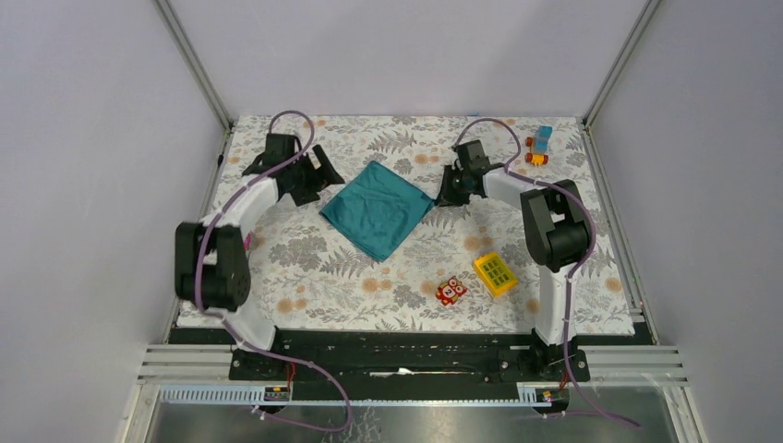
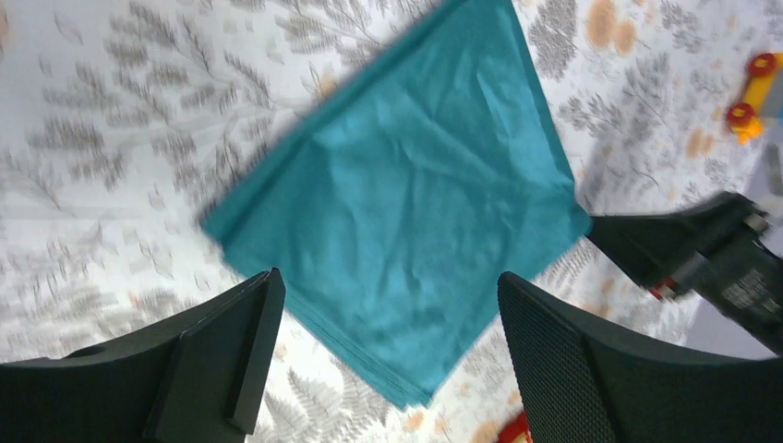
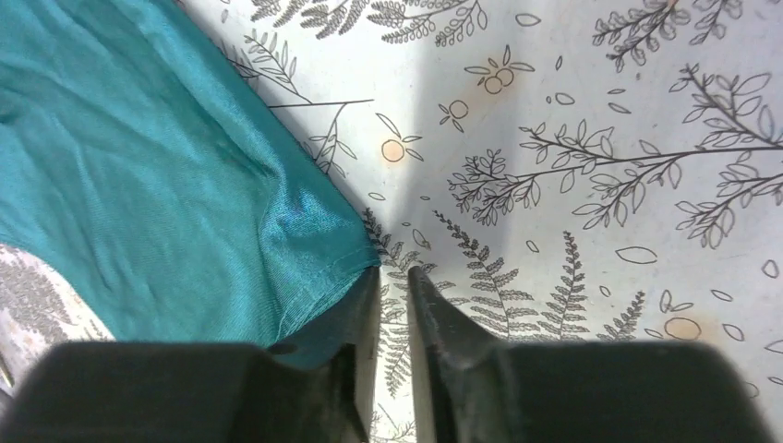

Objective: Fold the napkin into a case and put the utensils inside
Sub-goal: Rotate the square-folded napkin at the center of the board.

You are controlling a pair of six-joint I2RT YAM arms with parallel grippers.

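The teal napkin [image 1: 377,210] lies flat on the floral tablecloth as a folded square, turned like a diamond. It also shows in the left wrist view [image 2: 406,212] and the right wrist view [image 3: 138,185]. My left gripper [image 1: 323,175] is wide open and empty, just off the napkin's left side, with the cloth seen between its fingers [image 2: 388,286]. My right gripper [image 1: 446,196] sits low at the napkin's right corner. Its jaws [image 3: 394,272] stand a narrow gap apart with only tablecloth between them; the corner lies against the left finger. No utensils are in view.
A small red owl toy [image 1: 451,291] and a yellow gridded block [image 1: 495,273] sit near the front right. A blue and orange toy car [image 1: 540,145] stands at the back right. Walls enclose the table on three sides.
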